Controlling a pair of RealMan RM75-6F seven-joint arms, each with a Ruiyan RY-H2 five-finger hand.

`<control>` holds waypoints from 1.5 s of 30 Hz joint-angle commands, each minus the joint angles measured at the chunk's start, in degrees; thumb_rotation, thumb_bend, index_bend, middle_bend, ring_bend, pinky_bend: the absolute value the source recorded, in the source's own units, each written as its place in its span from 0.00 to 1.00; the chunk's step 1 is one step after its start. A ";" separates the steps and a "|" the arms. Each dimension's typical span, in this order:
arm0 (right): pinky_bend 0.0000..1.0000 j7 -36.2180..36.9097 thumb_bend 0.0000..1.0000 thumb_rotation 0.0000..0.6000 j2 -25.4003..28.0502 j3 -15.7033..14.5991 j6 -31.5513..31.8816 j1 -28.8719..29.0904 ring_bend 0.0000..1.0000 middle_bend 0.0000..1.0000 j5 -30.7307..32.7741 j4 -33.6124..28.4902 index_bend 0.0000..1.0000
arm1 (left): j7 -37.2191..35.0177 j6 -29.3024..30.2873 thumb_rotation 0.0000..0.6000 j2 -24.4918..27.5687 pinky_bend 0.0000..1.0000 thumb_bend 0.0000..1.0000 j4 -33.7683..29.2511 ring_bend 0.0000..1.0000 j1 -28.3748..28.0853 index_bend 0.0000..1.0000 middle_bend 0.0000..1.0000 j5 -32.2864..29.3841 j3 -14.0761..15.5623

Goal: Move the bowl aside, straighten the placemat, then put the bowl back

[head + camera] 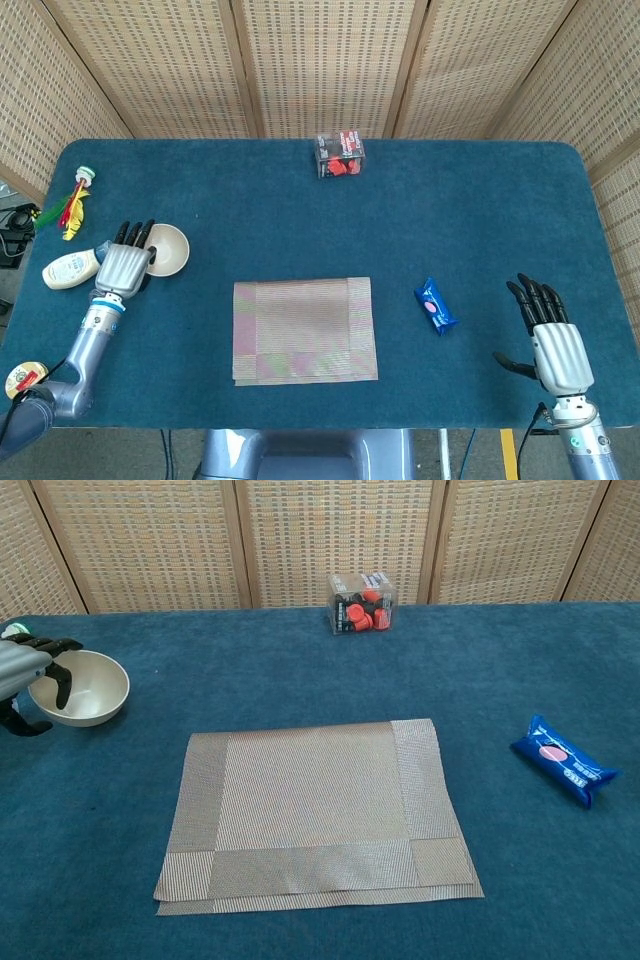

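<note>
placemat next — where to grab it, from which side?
Probably the placemat at a near corner, where its folded layers fan apart and offer an edge to pinch. It lies flat, so nothing else sticks up. The right hand is open and could come from its own side; the left hand is releasing the bowl.
</note>
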 commanded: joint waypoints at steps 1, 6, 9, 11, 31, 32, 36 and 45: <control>0.00 0.16 0.17 1.00 0.08 0.00 0.11 -0.06 0.00 0.00 -0.06 -0.04 0.00 | -0.07 0.58 1.00 1.34 0.00 0.28 -1.70 0.00 0.78 0.35 0.00 0.18 0.01; 0.00 0.38 0.17 1.00 0.25 -0.08 0.26 -0.10 0.00 0.00 -0.32 -0.21 0.00 | -0.89 2.60 1.00 3.74 0.00 0.24 -4.89 0.00 2.10 0.21 0.00 0.58 -0.33; 0.00 0.38 0.17 1.00 0.32 -0.26 0.55 -0.17 0.00 0.00 -0.82 -0.43 0.00 | -1.03 4.11 1.00 6.10 0.00 0.20 -7.84 0.00 3.02 0.14 0.00 0.84 -0.58; 0.00 0.34 0.17 1.00 0.35 -0.34 0.70 -0.21 0.00 0.00 -1.07 -0.53 0.00 | -0.95 5.13 1.00 7.36 0.00 0.20 -9.49 0.00 3.48 0.11 0.00 1.12 -0.71; 0.00 -0.53 0.17 1.00 0.41 -0.81 1.74 -0.61 0.00 0.00 -2.39 -1.36 0.00 | 1.51 21.14 1.00 10.17 0.00 0.20 -31.39 0.00 8.79 0.19 0.00 17.20 4.34; 0.00 -0.55 0.17 1.00 0.41 -0.78 1.75 -0.61 0.00 0.00 -2.38 -1.34 0.00 | 2.24 21.33 1.00 9.97 0.00 0.20 -32.15 0.00 8.97 0.20 0.00 18.05 4.93; 0.00 -0.83 0.17 1.00 0.33 -0.83 1.71 -0.61 0.00 0.00 -2.44 -1.36 0.00 | 4.51 21.80 1.00 8.61 0.00 0.20 -34.12 0.00 9.90 0.25 0.00 20.61 7.01; 0.00 -1.36 0.17 1.00 0.13 -0.99 1.74 -0.66 0.00 0.00 -2.68 -1.57 0.00 | 8.18 20.93 1.00 4.55 0.00 0.20 -34.11 0.00 12.06 0.36 0.00 24.89 11.65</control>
